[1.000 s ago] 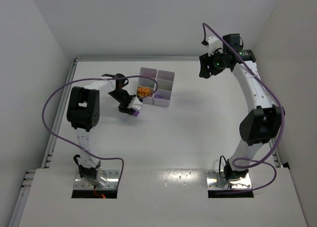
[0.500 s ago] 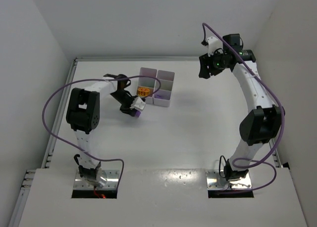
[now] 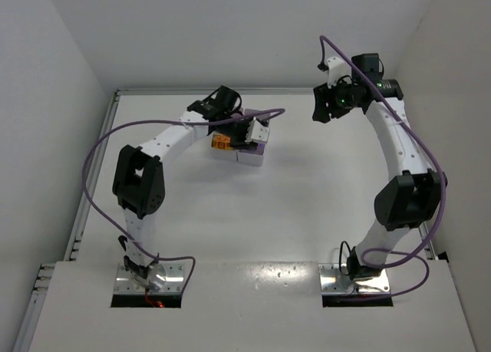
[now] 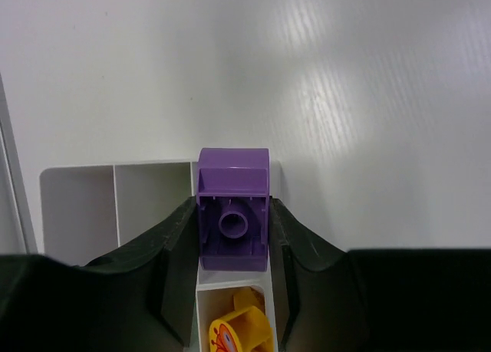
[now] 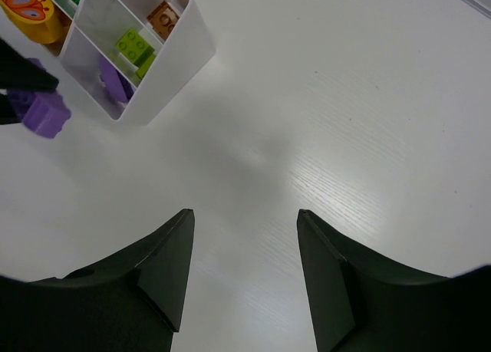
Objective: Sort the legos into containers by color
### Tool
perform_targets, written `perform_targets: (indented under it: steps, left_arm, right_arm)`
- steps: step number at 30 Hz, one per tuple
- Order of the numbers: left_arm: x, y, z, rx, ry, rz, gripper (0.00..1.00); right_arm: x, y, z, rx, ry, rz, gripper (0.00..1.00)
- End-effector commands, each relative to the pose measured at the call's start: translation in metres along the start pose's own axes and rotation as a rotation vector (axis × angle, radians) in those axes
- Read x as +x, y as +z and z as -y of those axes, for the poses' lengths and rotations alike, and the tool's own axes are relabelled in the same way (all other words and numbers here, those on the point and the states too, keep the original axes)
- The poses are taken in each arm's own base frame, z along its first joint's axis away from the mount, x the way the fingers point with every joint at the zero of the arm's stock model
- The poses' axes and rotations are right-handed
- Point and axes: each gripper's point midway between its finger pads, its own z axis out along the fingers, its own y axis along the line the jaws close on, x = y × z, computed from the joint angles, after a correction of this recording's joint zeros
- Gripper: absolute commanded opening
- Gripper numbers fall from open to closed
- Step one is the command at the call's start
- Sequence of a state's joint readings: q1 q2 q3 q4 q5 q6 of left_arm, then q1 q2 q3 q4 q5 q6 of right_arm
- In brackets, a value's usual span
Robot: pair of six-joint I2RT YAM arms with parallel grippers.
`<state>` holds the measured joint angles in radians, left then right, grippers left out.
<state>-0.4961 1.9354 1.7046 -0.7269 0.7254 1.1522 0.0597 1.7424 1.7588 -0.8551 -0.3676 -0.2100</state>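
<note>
My left gripper (image 4: 232, 204) is shut on a purple lego (image 4: 233, 210) and holds it above the edge of the white containers (image 4: 115, 202). From above, the left gripper (image 3: 257, 131) hangs over the tray (image 3: 249, 156). In the right wrist view the held purple lego (image 5: 46, 111) floats by the tray's corner compartment, where another purple lego (image 5: 115, 83) lies. Other compartments hold a light green lego (image 5: 134, 45) and an orange-brown lego (image 5: 163, 16). My right gripper (image 5: 245, 214) is open and empty, raised high at the far right (image 3: 326, 106).
A yellow piece with a butterfly print (image 4: 242, 329) lies in the compartment under my left fingers, also seen from above (image 3: 222, 143). The table's raised rim (image 3: 100, 152) runs along the left side.
My left arm has swung from the table left of the tray to above the tray, carrying the purple lego. The right arm has shifted slightly.
</note>
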Motion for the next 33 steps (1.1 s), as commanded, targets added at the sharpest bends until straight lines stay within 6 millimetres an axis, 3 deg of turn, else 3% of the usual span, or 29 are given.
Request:
perform_targets:
  steps: [1, 2, 10, 19, 20, 30, 33]
  left_arm:
    - [0.010, 0.010, -0.027, -0.061, -0.070, 0.009, 0.09]
    - [0.022, 0.019, -0.027, -0.053, -0.097, -0.012, 0.09]
    - [0.038, 0.035, -0.049, -0.074, -0.081, -0.038, 0.09]
    - [0.066, 0.049, -0.027, -0.025, -0.101, -0.094, 0.15]
    - [0.076, 0.048, -0.022, -0.015, -0.109, -0.104, 0.15]
    - [0.100, 0.039, -0.013, -0.010, -0.142, -0.128, 0.16]
    - [0.104, 0.035, -0.015, -0.019, -0.150, -0.132, 0.21]
  right_arm:
    - [-0.014, -0.020, -0.001, 0.019, -0.025, 0.062, 0.57]
    - [-0.010, -0.019, 0.001, 0.015, -0.014, 0.057, 0.57]
    - [-0.010, -0.030, 0.007, 0.034, -0.005, 0.067, 0.57]
    - [-0.005, -0.031, 0.013, 0.037, 0.011, 0.063, 0.57]
    - [-0.005, -0.031, 0.013, 0.037, 0.011, 0.063, 0.57]
    - [-0.002, -0.022, 0.014, 0.022, 0.019, 0.049, 0.57]
    - [-0.006, -0.023, 0.015, 0.025, 0.015, 0.057, 0.57]
